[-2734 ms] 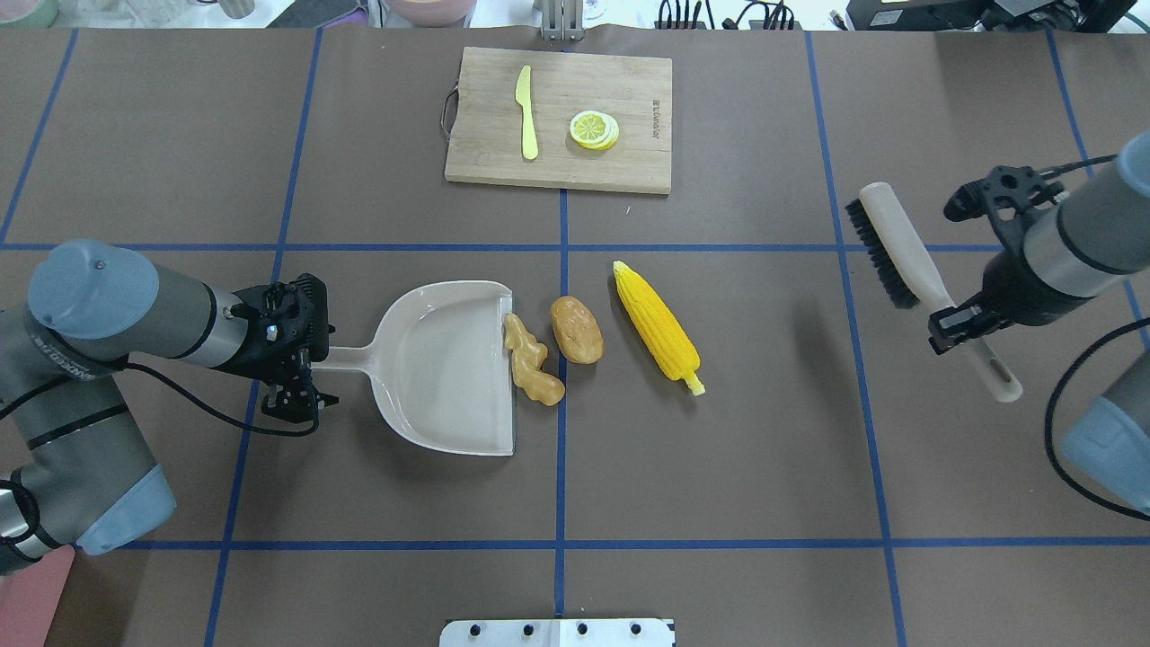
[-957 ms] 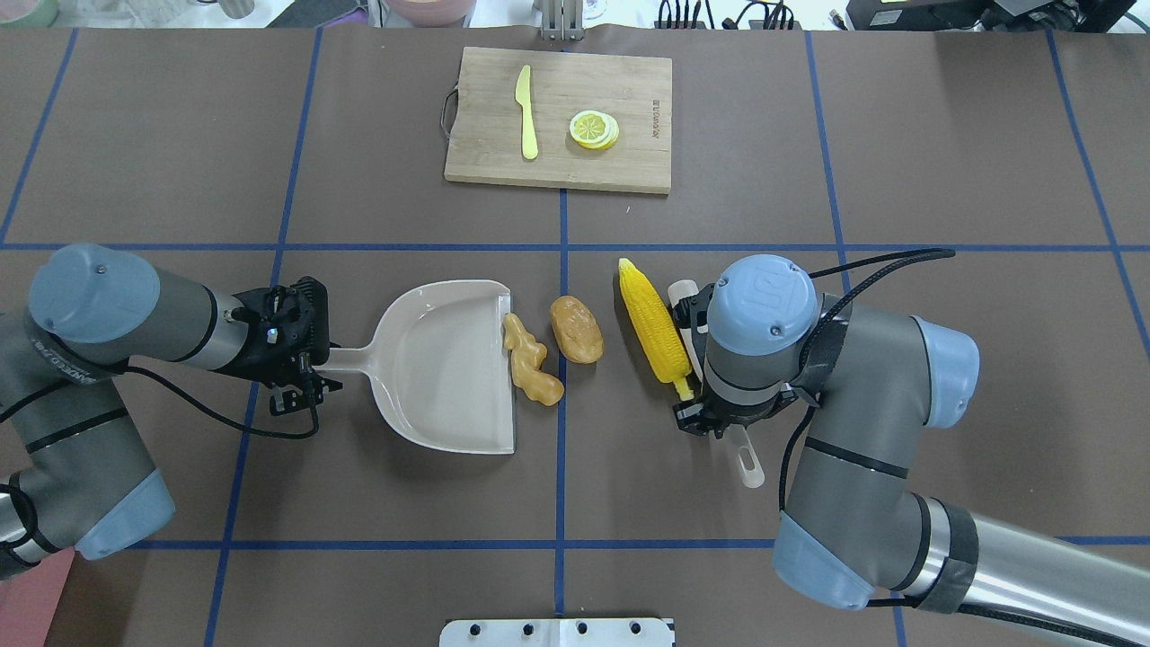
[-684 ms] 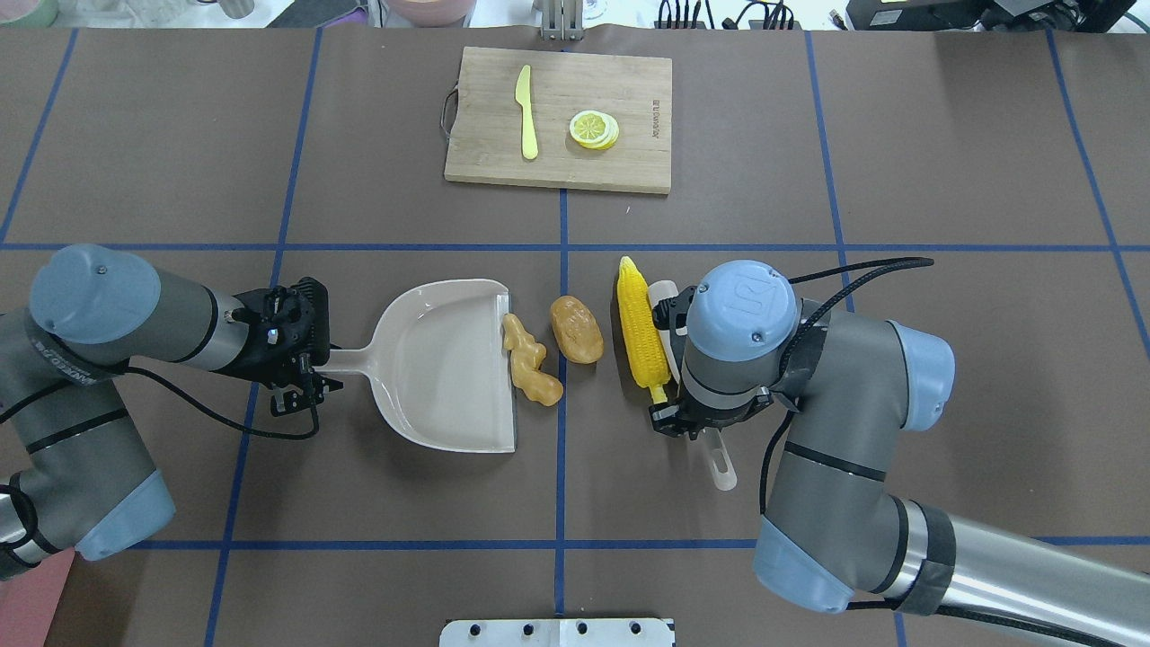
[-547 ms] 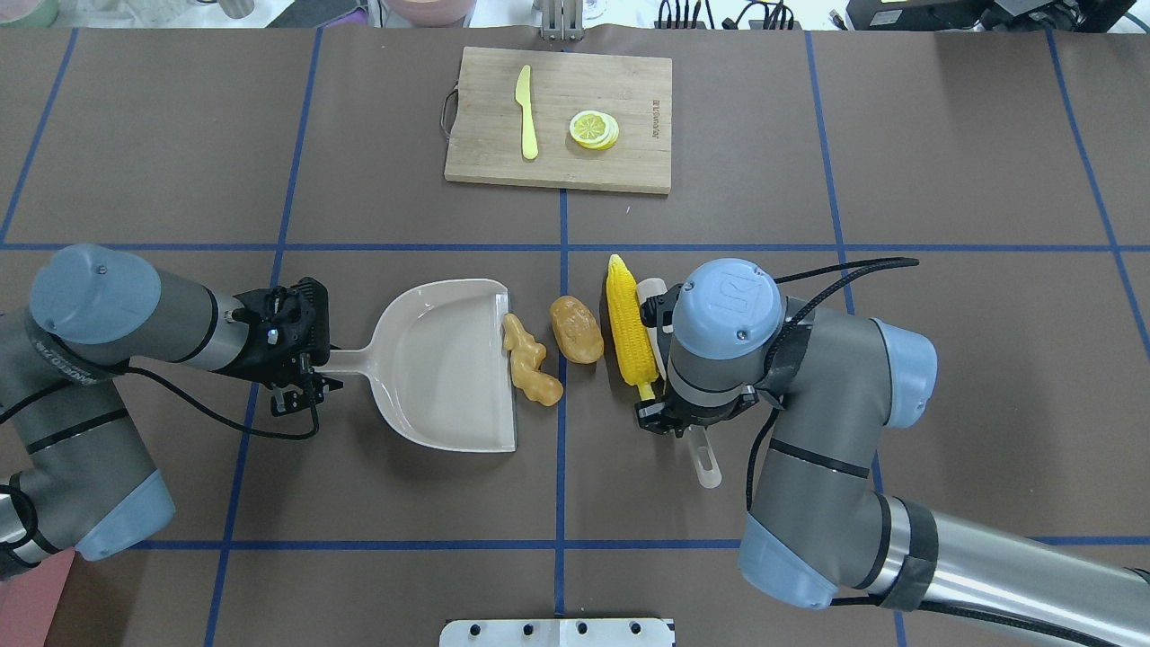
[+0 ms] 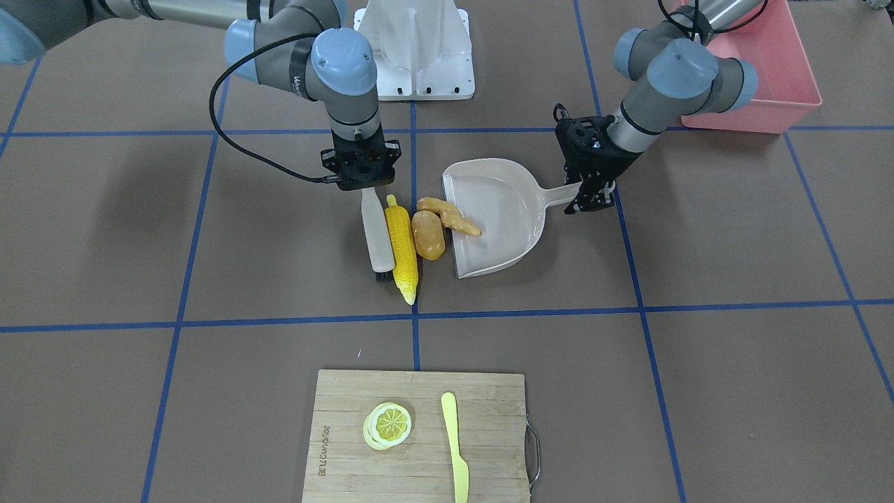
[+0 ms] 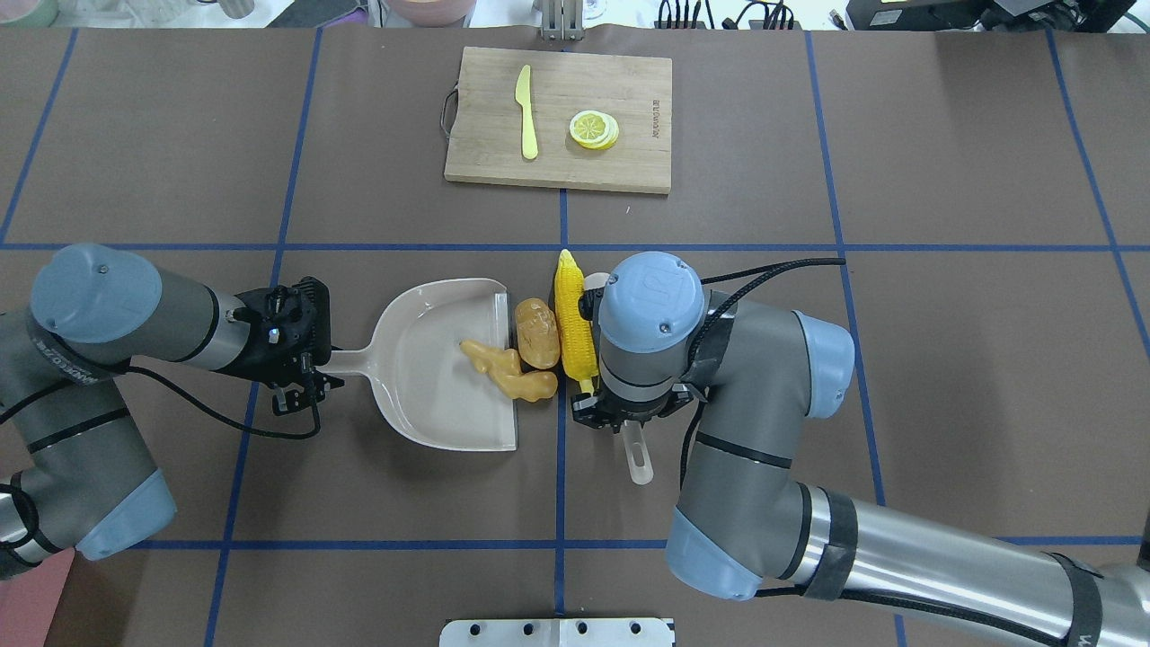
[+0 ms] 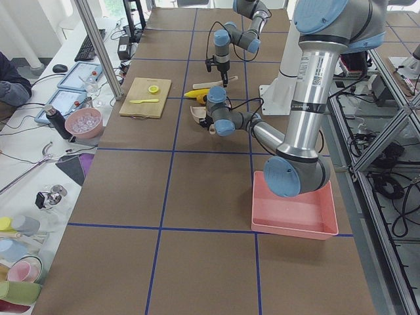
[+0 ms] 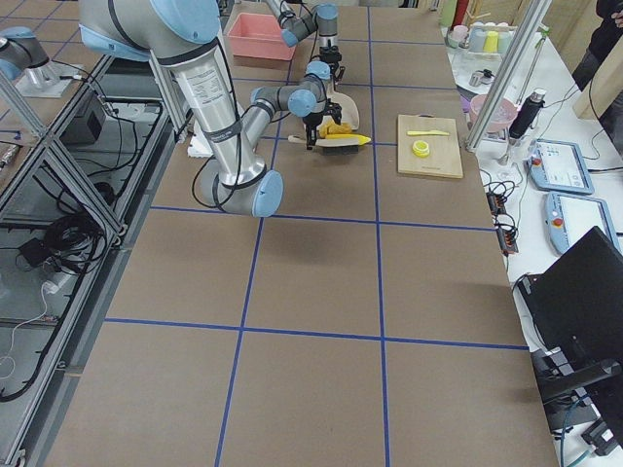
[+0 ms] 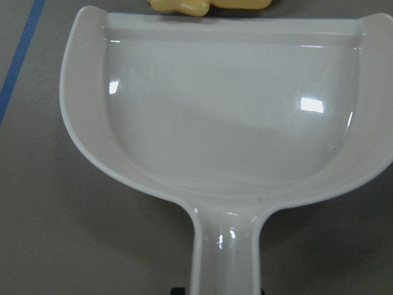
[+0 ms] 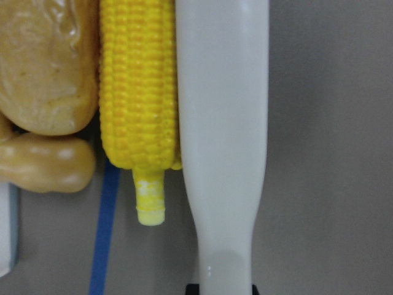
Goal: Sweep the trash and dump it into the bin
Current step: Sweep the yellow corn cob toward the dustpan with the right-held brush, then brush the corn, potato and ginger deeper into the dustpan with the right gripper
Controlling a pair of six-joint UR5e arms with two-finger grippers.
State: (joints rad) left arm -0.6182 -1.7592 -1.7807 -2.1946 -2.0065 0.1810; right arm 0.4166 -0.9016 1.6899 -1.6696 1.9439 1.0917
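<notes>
My right tool [image 5: 362,183] is clamped on the brush [image 5: 378,237] handle. My left tool [image 5: 588,198] is closed on the dustpan [image 5: 506,202] handle, with the pan flat on the tabletop [image 5: 209,230]. The brush lies flush along the corn cob [image 5: 403,244], long axes parallel to the pan's lip. The cob presses the potato lump [image 5: 427,236] at the lip, and the ginger root [image 5: 452,215] lies across it, mostly inside. All three lie to the brush's left, so the next push should go straight that way. The pink bin [image 5: 754,115] sits well apart, on my left arm's side.

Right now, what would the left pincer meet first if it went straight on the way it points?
Beyond the dustpan it grips, probably the ginger root on the pan's lip; depth unclear.
</notes>
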